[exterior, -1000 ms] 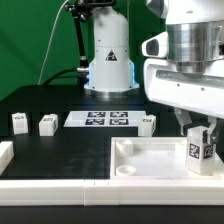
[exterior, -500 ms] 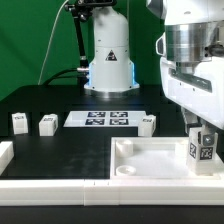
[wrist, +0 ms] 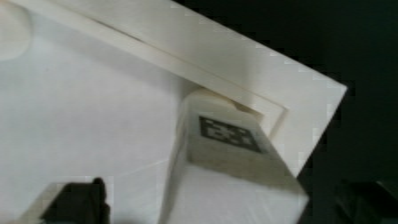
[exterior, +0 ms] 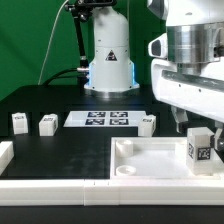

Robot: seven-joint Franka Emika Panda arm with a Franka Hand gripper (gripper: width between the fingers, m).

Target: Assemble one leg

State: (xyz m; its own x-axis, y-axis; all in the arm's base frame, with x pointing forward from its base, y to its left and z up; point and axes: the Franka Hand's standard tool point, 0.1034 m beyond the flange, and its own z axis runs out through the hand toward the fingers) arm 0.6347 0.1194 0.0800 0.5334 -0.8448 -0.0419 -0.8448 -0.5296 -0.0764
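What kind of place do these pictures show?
Probably a robotics lab test bench: a black table carrying the marker board, a tagged white leg standing on the tabletop, and a robot base before a green backdrop.

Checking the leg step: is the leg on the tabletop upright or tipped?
Upright: the leg stands tag-side out at the tabletop corner. Whether it is fully seated, cannot tell.

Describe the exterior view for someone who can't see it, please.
A white leg with a square marker tag stands upright at a corner of the flat white tabletop, on the exterior view's right, with the robot's gripper just above it. Three more legs wait on the black table near the marker board.
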